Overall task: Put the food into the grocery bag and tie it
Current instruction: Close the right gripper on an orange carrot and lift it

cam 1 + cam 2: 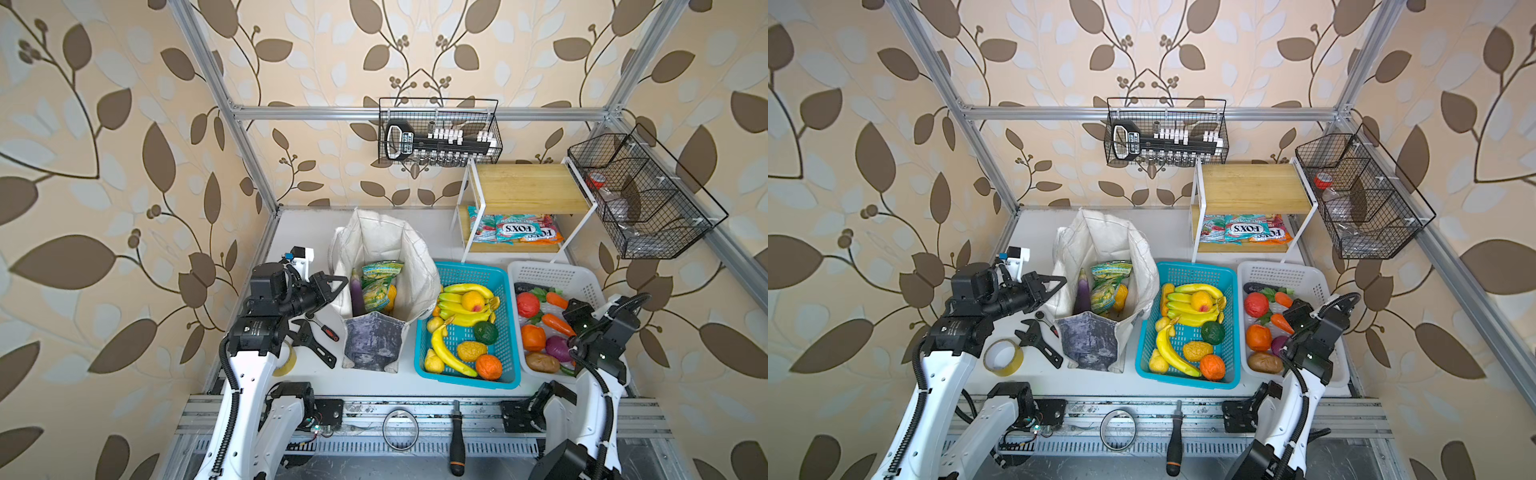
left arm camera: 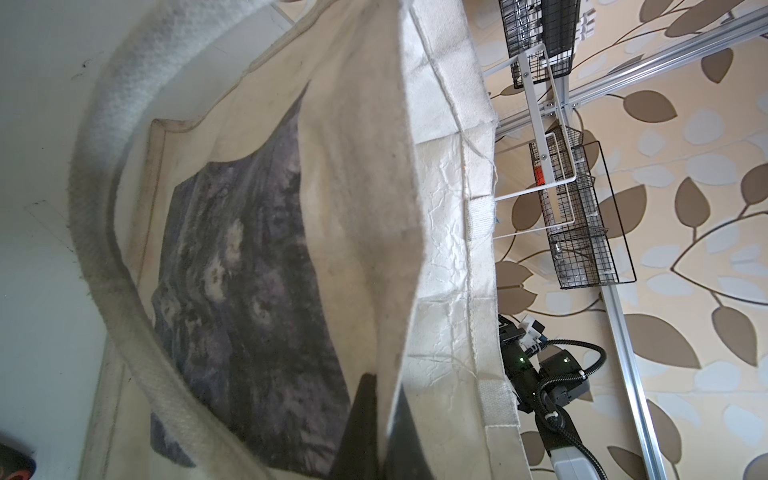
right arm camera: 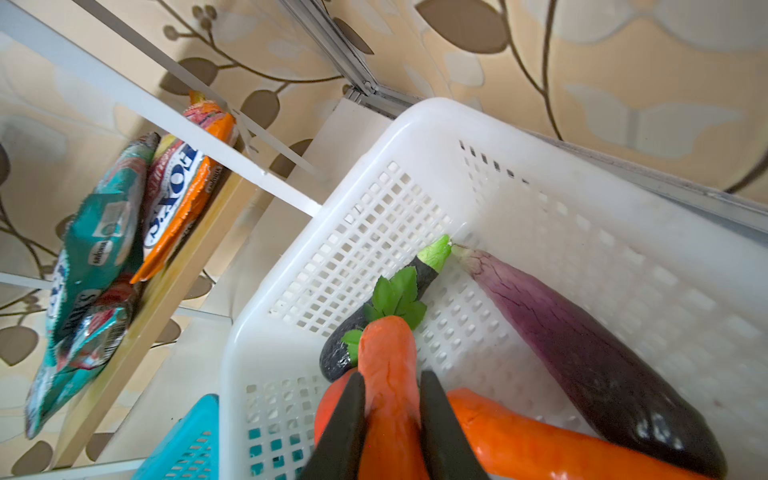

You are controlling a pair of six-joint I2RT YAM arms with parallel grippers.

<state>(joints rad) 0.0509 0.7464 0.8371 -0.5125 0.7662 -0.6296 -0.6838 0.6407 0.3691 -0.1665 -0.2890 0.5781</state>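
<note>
The left claw (image 1: 337,286) is pinching the rim of the bag (image 1: 374,347), which is standing open on the surface (image 1: 307,226). Two packets (image 1: 380,282) are sitting inside it (beside an eggplant (image 1: 357,295)). The right claw (image 3: 392,376) is clamping the carrot (image 3: 386,345), which is bumpy, orange and leafy-topped and is lying in the white basket (image 3: 457,137). Loading is looking partly done, and the tying is not yet begun.

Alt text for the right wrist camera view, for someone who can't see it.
The right claw grips an orange carrot with green leaves inside a white basket, next to a second carrot and a purple eggplant. Teal and orange FOX'S packets lie on a wooden shelf beyond the basket.
</note>
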